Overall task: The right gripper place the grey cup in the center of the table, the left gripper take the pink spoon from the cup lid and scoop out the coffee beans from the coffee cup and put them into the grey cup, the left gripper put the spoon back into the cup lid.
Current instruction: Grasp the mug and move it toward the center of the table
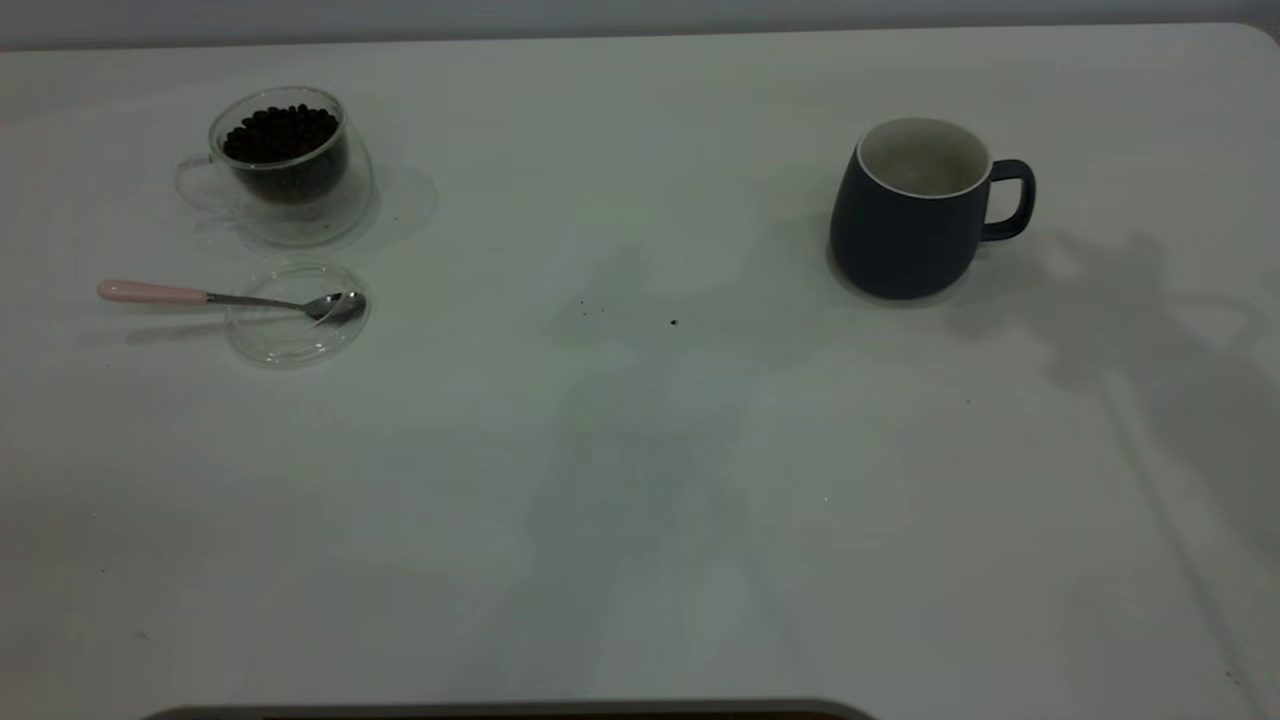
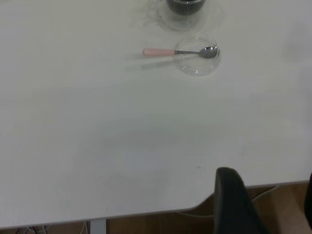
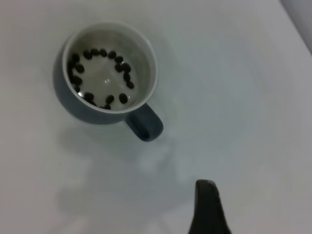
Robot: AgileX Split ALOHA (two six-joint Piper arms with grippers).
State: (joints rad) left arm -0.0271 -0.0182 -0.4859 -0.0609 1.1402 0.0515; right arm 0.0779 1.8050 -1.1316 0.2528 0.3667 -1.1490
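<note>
The grey cup [image 1: 915, 215] stands upright at the right rear of the table [image 1: 640, 500], handle to the right. In the right wrist view the cup [image 3: 73, 109] holds several coffee beans [image 3: 90, 52]. The clear coffee cup [image 1: 300, 215] with a heap of coffee beans [image 1: 280, 130] stands at the left rear. In front of it the pink spoon [image 1: 200, 296] rests with its bowl in the cup lid [image 1: 290, 340], handle pointing left. My left gripper [image 2: 268, 176] is open and empty over the table's near edge, far from the spoon [image 2: 170, 51]. One right finger [image 3: 207, 209] shows near the grey cup's handle.
A few dark specks [image 1: 673, 322] lie near the table's middle. The left wrist view shows the lid [image 2: 197, 66], the coffee cup [image 2: 185, 9] and the table's front edge with wooden floor [image 2: 282, 204] beyond. No arm shows in the exterior view.
</note>
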